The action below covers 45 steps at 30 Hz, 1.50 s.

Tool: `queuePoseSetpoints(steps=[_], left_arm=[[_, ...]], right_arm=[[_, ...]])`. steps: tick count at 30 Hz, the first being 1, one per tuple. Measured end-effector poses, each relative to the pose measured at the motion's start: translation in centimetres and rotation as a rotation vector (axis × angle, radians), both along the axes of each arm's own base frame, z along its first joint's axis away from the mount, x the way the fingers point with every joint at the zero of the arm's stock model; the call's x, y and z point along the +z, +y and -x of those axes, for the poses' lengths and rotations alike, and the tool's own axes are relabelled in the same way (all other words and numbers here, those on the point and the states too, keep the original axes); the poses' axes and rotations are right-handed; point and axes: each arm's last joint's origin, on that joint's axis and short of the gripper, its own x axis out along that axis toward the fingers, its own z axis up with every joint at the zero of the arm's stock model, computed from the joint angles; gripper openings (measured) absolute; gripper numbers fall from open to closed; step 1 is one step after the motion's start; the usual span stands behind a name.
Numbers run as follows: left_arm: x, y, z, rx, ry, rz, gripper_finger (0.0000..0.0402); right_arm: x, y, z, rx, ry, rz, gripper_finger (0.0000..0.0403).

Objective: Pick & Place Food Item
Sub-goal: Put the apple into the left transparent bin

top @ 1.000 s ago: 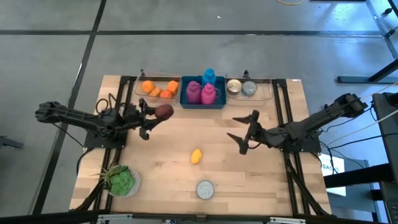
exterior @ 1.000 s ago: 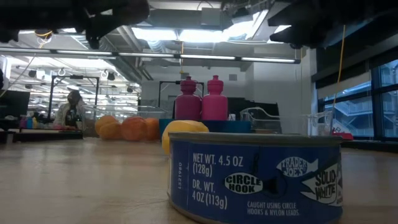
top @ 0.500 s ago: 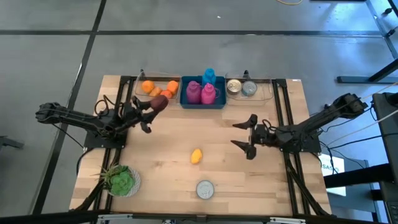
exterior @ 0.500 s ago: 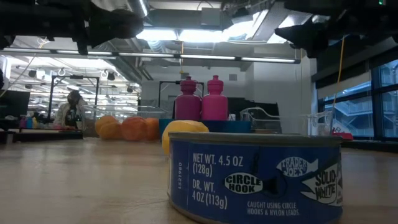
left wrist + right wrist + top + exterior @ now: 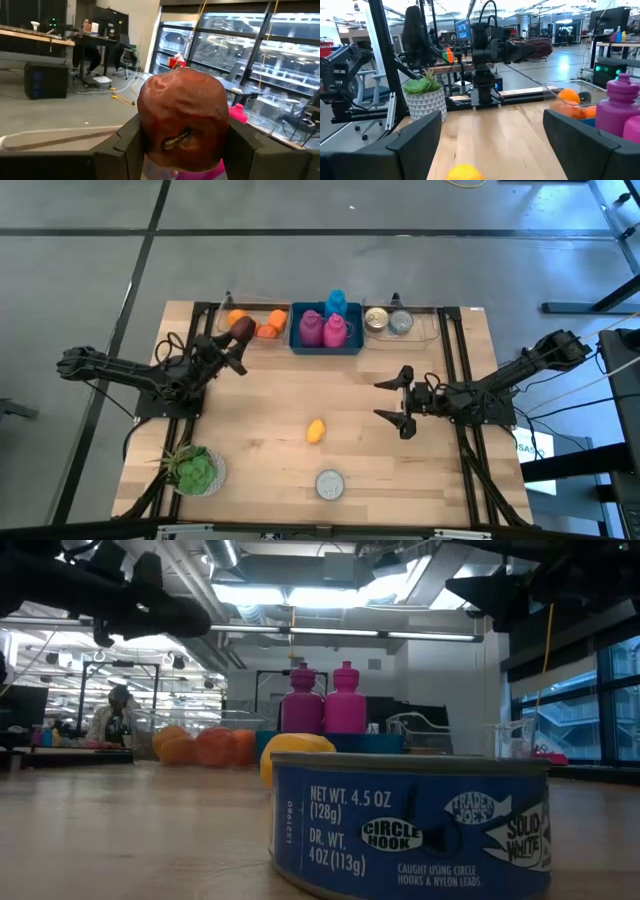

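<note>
A dark red apple (image 5: pixel 244 327) hangs above the near edge of the clear tray (image 5: pixel 224 330) of oranges (image 5: pixel 270 326) at the table's far left. My left gripper (image 5: pixel 240 333) is shut on it; the left wrist view shows the apple (image 5: pixel 182 117) filling the gap between the fingers. A yellow lemon (image 5: pixel 316 430) lies on the table's middle. My right gripper (image 5: pixel 392 401) hovers open right of the middle, nothing between its fingers (image 5: pixel 415 137). My left gripper pinches the apple's two opposite sides (image 5: pixel 145 125) between its two fingers (image 5: pixel 125 145). The stem end (image 5: pixel 176 140) faces back toward the wrist. The fingers come about level from the table's left, slanting toward the far edge. The apple is lifted clear of the table and tray.
A blue bin (image 5: pixel 300 345) with pink bottles (image 5: pixel 322 329) stands at the far middle, a clear tray with cans (image 5: pixel 390 322) beside it. A tuna can (image 5: pixel 330 483) sits near the front edge, a potted plant (image 5: pixel 195 470) at the near left.
My left gripper has carried the apple toward the far edge and a little left, turning as it went, from over the bare table to above the orange tray. My right gripper has turned and shifted slightly, staying open.
</note>
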Motion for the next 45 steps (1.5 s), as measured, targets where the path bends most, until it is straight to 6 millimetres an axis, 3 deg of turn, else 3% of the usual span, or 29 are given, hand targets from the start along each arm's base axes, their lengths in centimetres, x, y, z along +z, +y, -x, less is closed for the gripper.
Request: queuePoseSetpoints(steps=[11, 16, 21, 33, 45], left_arm=[[5.0, 1.8, -1.4, 0.089, 0.292, 0.048, 0.0180], [7.2, 3.5, -1.8, 0.092, 0.352, 0.133, 0.0180], [8.0, 5.8, -2.5, 0.102, 0.434, 0.230, 0.0180], [6.0, 12.7, -4.9, 0.040, 0.583, 0.501, 0.0180], [4.9, 16.8, -6.2, 0.090, 0.717, 0.680, 0.0180]], right_arm=[[0.1, 0.0, 0.0, -0.003, -0.006, 0.019, 0.0345], [0.1, 0.0, 0.0, -0.006, -0.005, 0.026, 0.0345], [0.1, 0.0, 0.0, -0.005, -0.005, 0.025, 0.0345], [0.0, 0.0, 0.0, -0.002, -0.002, 0.022, 0.0345], [-0.1, 0.0, 0.0, -0.002, 0.011, 0.022, 0.0345]])
